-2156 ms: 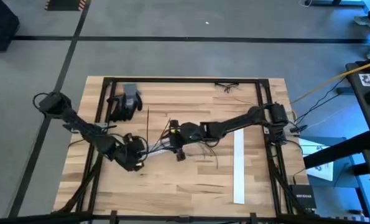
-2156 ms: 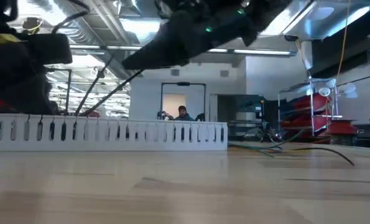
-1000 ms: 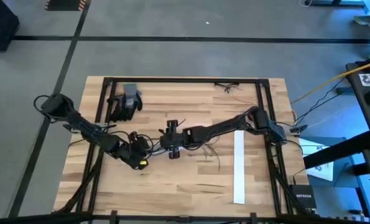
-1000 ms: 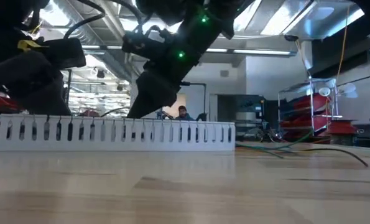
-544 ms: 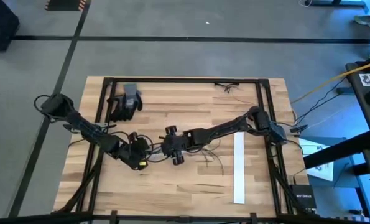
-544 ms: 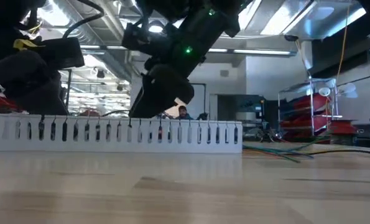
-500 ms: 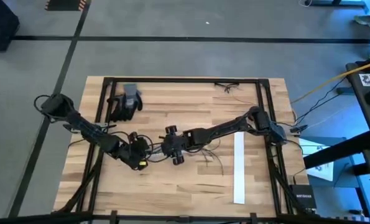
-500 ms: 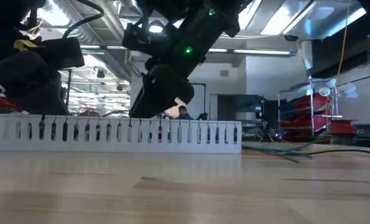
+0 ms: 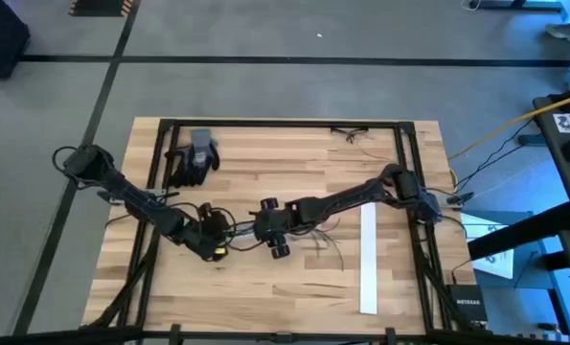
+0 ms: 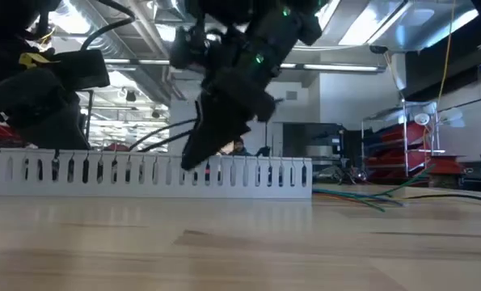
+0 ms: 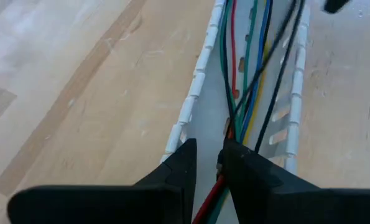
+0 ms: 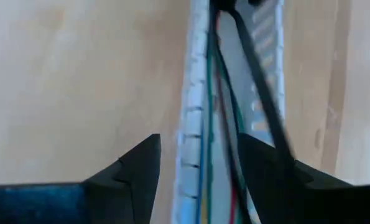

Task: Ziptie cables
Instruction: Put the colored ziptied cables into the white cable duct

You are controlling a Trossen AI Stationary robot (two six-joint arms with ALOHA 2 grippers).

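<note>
The cables (image 11: 247, 74) are thin red, green, blue, yellow and black strands. They lie along a white slotted channel (image 11: 200, 74) at the table's middle. My left gripper (image 11: 208, 149), at one end of the bundle (image 9: 215, 237), is shut on the cables. My right gripper (image 12: 198, 146) hovers open over the channel (image 12: 194, 93) a little to the right (image 9: 273, 233), a finger on either side. A black band (image 12: 259, 93) runs past one of its fingers. Whether it touches that finger does not show. In the low view the right gripper (image 10: 193, 158) points down at the slotted channel (image 10: 143, 174). My left gripper pinches the bunched cables (image 11: 232, 127) between its two fingers, several strands together. The fingers lie along the strands and slant down over the channel. Beyond the fingers the cables run on inside the channel, loosely gathered. A red strand comes out behind the fingertips.
A second long white strip (image 9: 368, 259) lies near the table's right side. Loose wires (image 9: 328, 244) trail between it and the right gripper. A grey and black glove (image 9: 193, 158) lies at the far left, and a small dark tangle (image 9: 350, 132) sits at the far edge.
My right gripper has moved a little toward the table's near edge and down toward the channel, and has turned so that its fingers slant down at it. My left gripper has stayed shut on the cables.
</note>
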